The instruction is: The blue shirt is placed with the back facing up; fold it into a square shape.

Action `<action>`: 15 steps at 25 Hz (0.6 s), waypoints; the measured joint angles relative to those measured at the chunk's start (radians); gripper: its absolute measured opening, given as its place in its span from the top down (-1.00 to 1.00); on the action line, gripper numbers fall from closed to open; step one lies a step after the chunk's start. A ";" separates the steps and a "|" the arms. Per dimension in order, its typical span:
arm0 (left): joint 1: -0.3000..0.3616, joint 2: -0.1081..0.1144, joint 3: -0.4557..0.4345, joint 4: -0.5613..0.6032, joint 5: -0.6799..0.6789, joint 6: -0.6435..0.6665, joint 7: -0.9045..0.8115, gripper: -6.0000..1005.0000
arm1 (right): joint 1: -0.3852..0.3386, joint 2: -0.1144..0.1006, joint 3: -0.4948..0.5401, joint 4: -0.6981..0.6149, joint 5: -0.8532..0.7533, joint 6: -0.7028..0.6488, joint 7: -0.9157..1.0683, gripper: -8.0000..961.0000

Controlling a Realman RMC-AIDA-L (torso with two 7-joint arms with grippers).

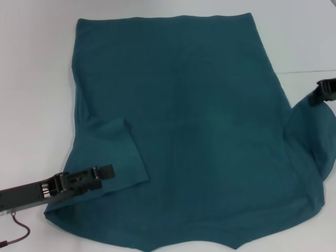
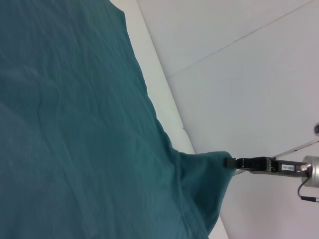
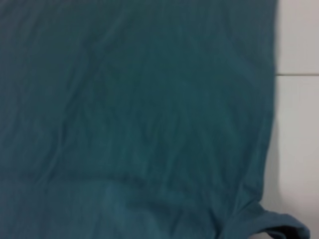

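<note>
You are folding the sleeves of the blue shirt (image 1: 178,131), which is lying flat across the middle of the white bench (image 1: 31,79). Your left gripper (image 1: 105,172) is resting over the folded-in sleeve; I cannot tell its fingers' state. Your right gripper (image 1: 319,93) is pinching the other sleeve near the bench's right edge. Keep it low and pull slowly inward.
</note>
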 joint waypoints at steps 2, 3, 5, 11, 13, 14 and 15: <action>-0.001 0.000 0.000 0.000 0.000 -0.001 0.000 -0.80 | 0.015 -0.003 -0.014 -0.009 -0.001 -0.022 0.007 0.91; -0.001 0.000 0.000 0.000 0.000 -0.002 -0.001 -0.80 | 0.019 -0.003 -0.018 -0.018 -0.001 -0.026 0.015 0.91; 0.000 -0.001 0.000 0.000 0.000 -0.006 -0.001 -0.80 | 0.025 -0.001 -0.023 -0.032 -0.001 -0.029 0.030 0.91; 0.001 -0.002 0.000 -0.001 0.000 -0.012 -0.008 -0.81 | 0.038 0.002 -0.026 -0.054 0.001 -0.026 0.065 0.91; 0.000 -0.002 0.000 -0.001 0.000 -0.013 -0.009 -0.81 | 0.038 0.002 -0.026 -0.062 0.001 -0.017 0.081 0.91; -0.001 -0.002 0.000 -0.002 0.000 -0.013 -0.009 -0.81 | 0.039 0.002 -0.027 -0.064 0.002 -0.015 0.085 0.91; -0.001 -0.002 0.000 -0.002 0.000 -0.014 -0.009 -0.81 | 0.042 0.003 -0.031 -0.064 0.002 -0.015 0.087 0.91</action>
